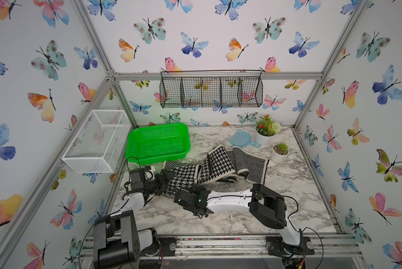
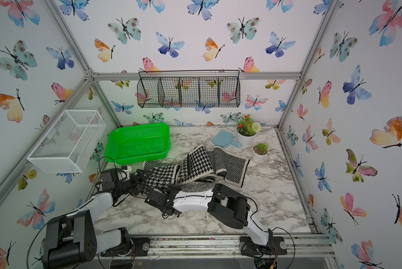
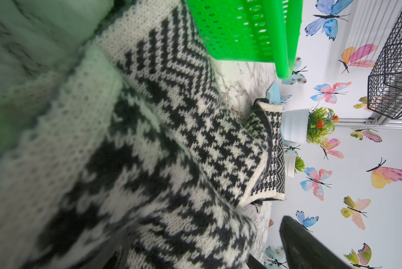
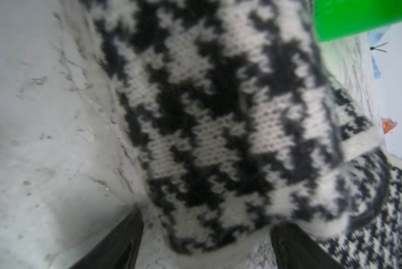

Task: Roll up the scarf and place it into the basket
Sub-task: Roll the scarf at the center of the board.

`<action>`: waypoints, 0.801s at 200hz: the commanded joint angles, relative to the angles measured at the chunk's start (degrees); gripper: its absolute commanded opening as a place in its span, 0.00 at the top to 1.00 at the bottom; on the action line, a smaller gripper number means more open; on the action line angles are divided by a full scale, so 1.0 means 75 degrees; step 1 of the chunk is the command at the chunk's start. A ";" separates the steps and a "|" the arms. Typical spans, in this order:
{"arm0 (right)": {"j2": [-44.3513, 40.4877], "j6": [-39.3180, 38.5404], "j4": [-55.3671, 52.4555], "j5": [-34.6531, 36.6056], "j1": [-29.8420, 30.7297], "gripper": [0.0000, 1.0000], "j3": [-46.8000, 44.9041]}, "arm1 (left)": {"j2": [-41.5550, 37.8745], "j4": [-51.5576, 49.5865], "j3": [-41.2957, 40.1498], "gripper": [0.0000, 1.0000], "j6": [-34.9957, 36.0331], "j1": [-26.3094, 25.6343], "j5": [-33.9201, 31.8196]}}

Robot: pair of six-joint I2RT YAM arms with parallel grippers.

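The black-and-white knitted scarf [image 1: 218, 163] [image 2: 198, 161] lies crumpled in loose folds across the marble table, houndstooth in the middle and chevron toward the ends. The bright green basket [image 1: 158, 142] [image 2: 137, 142] stands behind the scarf's left end, with nothing in it. My left gripper [image 1: 167, 181] [image 3: 207, 256] is open at the scarf's left end, with knit bulging between its spread fingers [image 3: 307, 246]. My right gripper [image 1: 180, 189] [image 4: 207, 246] is open low at the scarf's near edge. A rounded fold of scarf [image 4: 218, 139] sits just ahead of its fingers [image 4: 120, 244].
A white wire-mesh box [image 1: 97, 142] hangs on the left wall and a black wire rack [image 1: 211, 90] on the back wall. A pale blue scoop [image 1: 242, 138] and two potted plants [image 1: 266, 130] [image 1: 280, 150] stand at the back right, close to the scarf's far end.
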 commanded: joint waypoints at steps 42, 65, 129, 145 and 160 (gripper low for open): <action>0.0843 -0.0688 0.0189 0.0784 -0.0029 0.33 0.0195 | 0.0001 -0.0021 0.0029 0.01 0.0100 -0.0012 0.0205; 0.0923 -0.0714 0.0170 0.0654 -0.0048 0.54 0.0160 | -0.0001 -0.0121 0.0086 0.01 0.0123 0.0011 0.0247; 0.0432 -0.0221 -0.0395 -0.0990 -0.0168 0.97 0.0323 | -0.0675 -0.0891 0.0436 0.02 0.0205 0.0162 0.0118; 0.0147 0.0146 -0.0646 -0.1976 -0.0333 0.97 0.0396 | -0.0995 -0.1194 0.0561 0.02 0.0250 0.0184 -0.0062; -0.0223 0.0468 -0.0693 -0.2992 -0.0545 0.97 0.0284 | -0.1308 -0.1436 0.0640 0.02 0.0255 0.0200 -0.0223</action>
